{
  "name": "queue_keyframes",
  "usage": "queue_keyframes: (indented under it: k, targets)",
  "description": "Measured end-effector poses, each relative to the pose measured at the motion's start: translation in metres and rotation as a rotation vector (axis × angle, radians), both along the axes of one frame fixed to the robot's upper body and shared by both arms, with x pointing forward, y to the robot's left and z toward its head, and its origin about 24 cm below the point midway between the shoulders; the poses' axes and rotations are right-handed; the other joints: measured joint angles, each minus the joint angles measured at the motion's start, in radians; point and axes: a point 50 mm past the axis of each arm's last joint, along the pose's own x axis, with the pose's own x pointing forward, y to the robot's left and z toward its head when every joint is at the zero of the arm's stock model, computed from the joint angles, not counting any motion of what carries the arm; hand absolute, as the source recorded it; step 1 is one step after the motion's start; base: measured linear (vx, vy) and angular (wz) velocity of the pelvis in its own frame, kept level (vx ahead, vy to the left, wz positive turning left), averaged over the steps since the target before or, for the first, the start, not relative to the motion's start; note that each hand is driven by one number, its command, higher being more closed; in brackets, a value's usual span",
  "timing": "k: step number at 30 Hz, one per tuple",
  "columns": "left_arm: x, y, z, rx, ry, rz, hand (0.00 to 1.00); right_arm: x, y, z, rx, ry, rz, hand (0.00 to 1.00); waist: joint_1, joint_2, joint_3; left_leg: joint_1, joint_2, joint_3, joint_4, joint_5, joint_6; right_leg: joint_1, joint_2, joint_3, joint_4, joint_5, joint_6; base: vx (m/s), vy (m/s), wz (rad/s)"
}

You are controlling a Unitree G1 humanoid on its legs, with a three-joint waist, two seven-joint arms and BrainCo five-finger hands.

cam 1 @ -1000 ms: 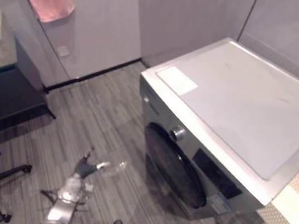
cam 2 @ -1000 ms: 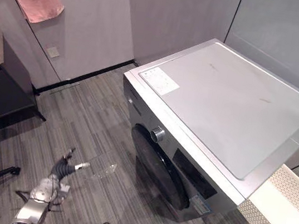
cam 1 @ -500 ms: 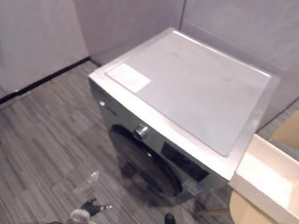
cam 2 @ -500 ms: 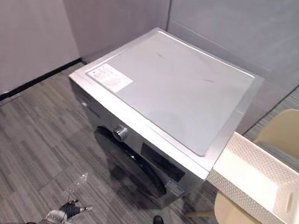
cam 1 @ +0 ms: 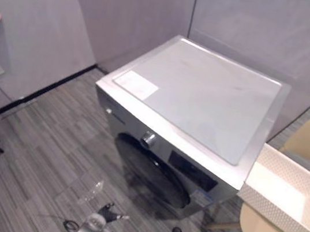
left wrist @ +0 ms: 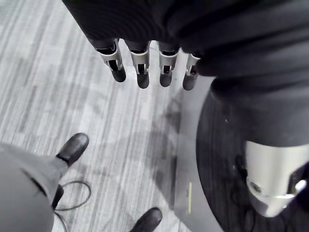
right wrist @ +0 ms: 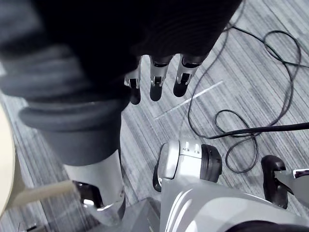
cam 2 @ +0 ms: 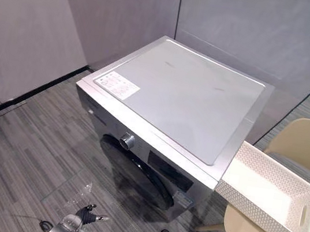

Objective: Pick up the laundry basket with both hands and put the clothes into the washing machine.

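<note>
Grey walls (cam 2: 118,11), striped grey floor (cam 2: 26,155), beige chair (cam 2: 306,141)

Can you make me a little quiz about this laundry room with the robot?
1. True or false: the washing machine door is shut.
2. Where does the white basket sit? A: on top of the machine. B: on the beige chair. C: on the floor.
3. Fill in: the left hand and the right hand are holding ____.

Key: 1 true; 2 B; 3 nothing.

One washing machine (cam 2: 187,97), one laundry basket (cam 2: 251,211), two chairs (cam 2: 308,142).
</note>
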Motion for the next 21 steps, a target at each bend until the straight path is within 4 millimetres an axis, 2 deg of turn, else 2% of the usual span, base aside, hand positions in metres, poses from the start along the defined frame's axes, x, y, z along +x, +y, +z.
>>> queue_keyframes:
  k: [2, 3, 5, 9, 11, 14, 16, 18, 21]
  targets:
    - [-0.017, 0.013, -0.003, -0.012, 0.024, 0.141, 0.0, 0.006, -0.005, 0.001, -0.012, -0.012, 0.017, 0.0, 0.023, 0.005, -0.001, -0.001, 0.0, -0.029, 0.007, 0.0, 0.0, 0.01, -0.002, -0.025, 0.023, -0.015, -0.002, -0.02, -0.018, 0.36]
    - [-0.021, 0.016, -0.004, -0.013, 0.029, 0.175, 0.0, 0.009, -0.007, 0.001, -0.016, -0.019, 0.021, 0.0, 0.025, 0.007, 0.0, -0.001, 0.0, -0.037, 0.008, 0.001, 0.0, 0.01, -0.003, -0.033, 0.033, -0.022, -0.001, -0.02, -0.015, 0.41]
    - [-0.036, 0.025, -0.006, -0.011, 0.047, 0.287, 0.0, 0.02, -0.012, 0.003, -0.03, -0.042, 0.043, 0.0, 0.046, 0.011, 0.001, -0.003, -0.004, -0.075, 0.014, 0.003, 0.003, 0.012, -0.009, -0.067, 0.086, -0.057, -0.002, -0.02, -0.013, 0.47]
    - [-0.055, 0.03, -0.008, -0.025, 0.065, 0.443, 0.0, 0.038, -0.014, 0.004, -0.043, -0.066, 0.117, 0.0, 0.053, 0.008, 0.003, -0.036, -0.012, -0.162, 0.032, 0.014, 0.006, 0.006, -0.02, -0.144, 0.175, -0.12, -0.006, -0.03, -0.027, 0.63]
    - [-0.058, 0.029, -0.009, -0.032, 0.066, 0.494, 0.0, 0.044, -0.017, 0.005, -0.052, -0.08, 0.124, 0.0, 0.07, 0.005, 0.024, -0.057, -0.018, -0.195, 0.06, 0.015, 0.008, 0.004, -0.031, -0.171, 0.227, -0.152, -0.006, -0.03, -0.033, 0.66]
    - [-0.056, 0.033, -0.007, -0.045, 0.04, 0.561, 0.0, 0.05, -0.022, 0.007, -0.071, -0.091, 0.135, 0.0, 0.089, -0.013, 0.052, -0.107, -0.045, -0.256, 0.117, 0.008, 0.016, -0.03, -0.075, -0.23, 0.354, -0.231, -0.003, -0.09, -0.03, 0.72]
    - [-0.056, 0.032, -0.007, -0.04, 0.036, 0.576, 0.0, 0.056, -0.023, 0.008, -0.082, -0.102, 0.147, 0.0, 0.105, -0.01, 0.062, -0.13, -0.059, -0.269, 0.111, 0.014, 0.032, -0.048, -0.097, -0.257, 0.392, -0.258, 0.002, -0.08, -0.017, 0.53]
    - [-0.056, 0.031, -0.007, -0.038, 0.036, 0.589, 0.0, 0.059, -0.021, 0.009, -0.09, -0.12, 0.146, 0.0, 0.101, -0.006, 0.064, -0.144, -0.05, -0.22, 0.1, 0.026, 0.049, -0.045, -0.114, -0.292, 0.391, -0.262, 0.008, -0.03, -0.003, 0.58]
    - [-0.057, 0.032, -0.007, -0.034, 0.03, 0.633, 0.0, 0.065, -0.016, 0.01, -0.096, -0.135, 0.139, 0.0, 0.114, -0.01, 0.068, -0.152, -0.038, -0.164, 0.101, 0.031, 0.041, -0.046, -0.119, -0.286, 0.354, -0.258, 0.023, 0.03, 0.025, 0.11]
